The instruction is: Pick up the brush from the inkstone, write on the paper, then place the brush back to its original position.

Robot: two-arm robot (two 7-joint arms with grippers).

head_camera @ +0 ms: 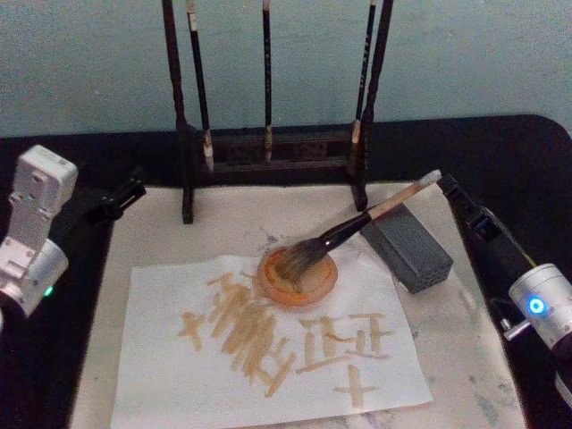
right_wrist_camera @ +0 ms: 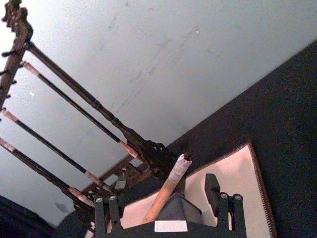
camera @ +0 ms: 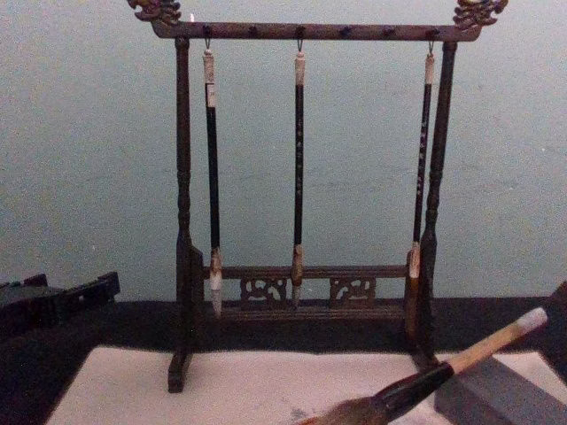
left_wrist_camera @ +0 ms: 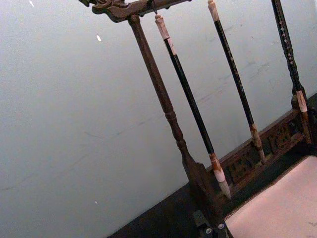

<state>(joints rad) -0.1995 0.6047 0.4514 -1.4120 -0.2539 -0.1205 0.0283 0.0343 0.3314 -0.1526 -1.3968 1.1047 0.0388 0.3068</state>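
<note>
**Brush propped on the inkstone, right gripper at its cap**

The brush [head_camera: 375, 214] leans with its handle across the inkstone [head_camera: 407, 246], its bristles down in an orange dish [head_camera: 298, 275] left of the inkstone. The right gripper [right_wrist_camera: 166, 184] sits just behind the inkstone at the brush's white cap. Its fingers [right_wrist_camera: 212, 186] are spread wide on either side of the handle, clear of it. The paper [head_camera: 179, 375], covered in tan strokes, lies left of the inkstone and nearer the robot. The left gripper [head_camera: 121, 198] hangs far left of the inkstone, and it is open.
</note>
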